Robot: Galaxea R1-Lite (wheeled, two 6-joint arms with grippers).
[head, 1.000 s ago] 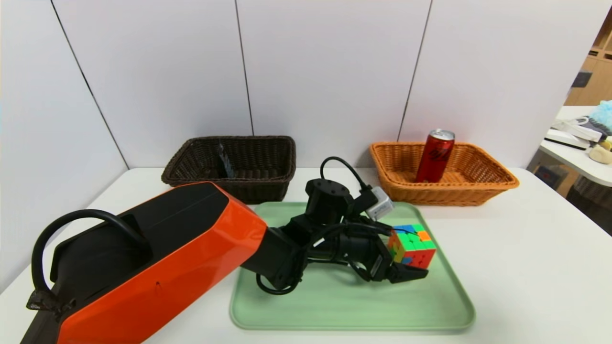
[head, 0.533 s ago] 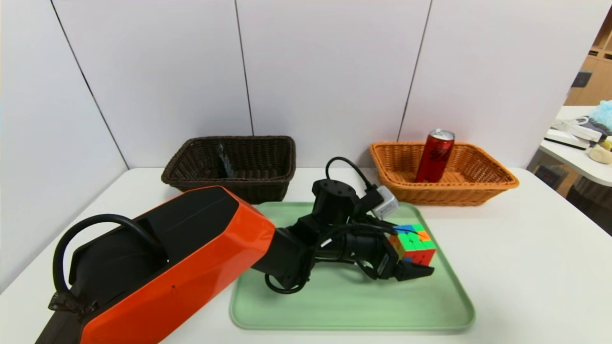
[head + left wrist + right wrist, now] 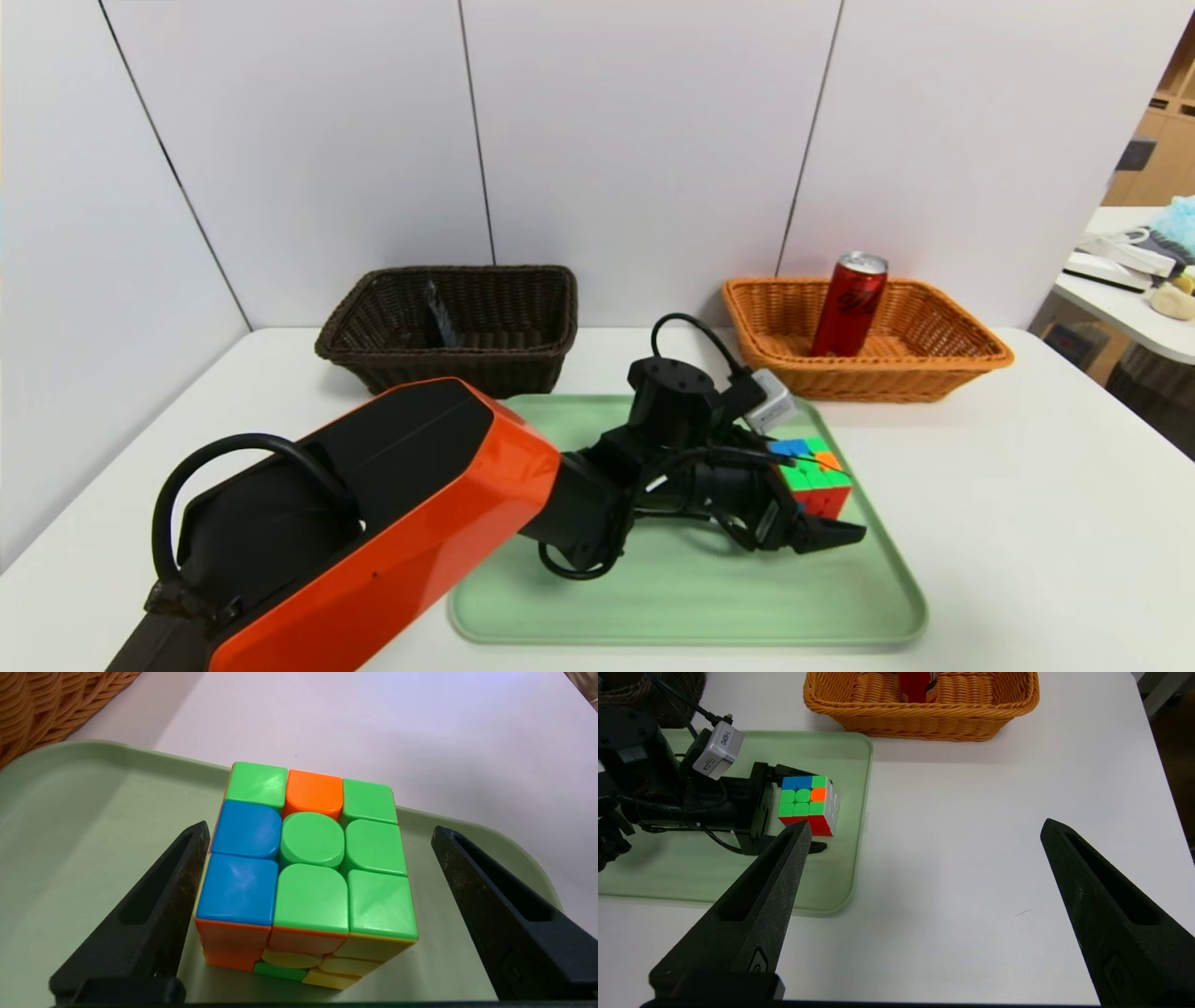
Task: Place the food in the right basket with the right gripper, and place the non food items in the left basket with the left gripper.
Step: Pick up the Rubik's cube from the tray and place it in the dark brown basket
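Green-topped puzzle cube (image 3: 310,858) sits on the tray (image 3: 691,597), right between the left gripper's (image 3: 320,835) spread fingers. Looks pretty much lined up; left arm's nearer, so just squeeze, I'd say.

I noted pale, smooth wall panels (image 3: 644,131) divided by dark seams behind a white tabletop (image 3: 1008,523). To the right I recorded a cluttered white side table (image 3: 1134,308) and, beyond it, light wood shelving (image 3: 1162,154).
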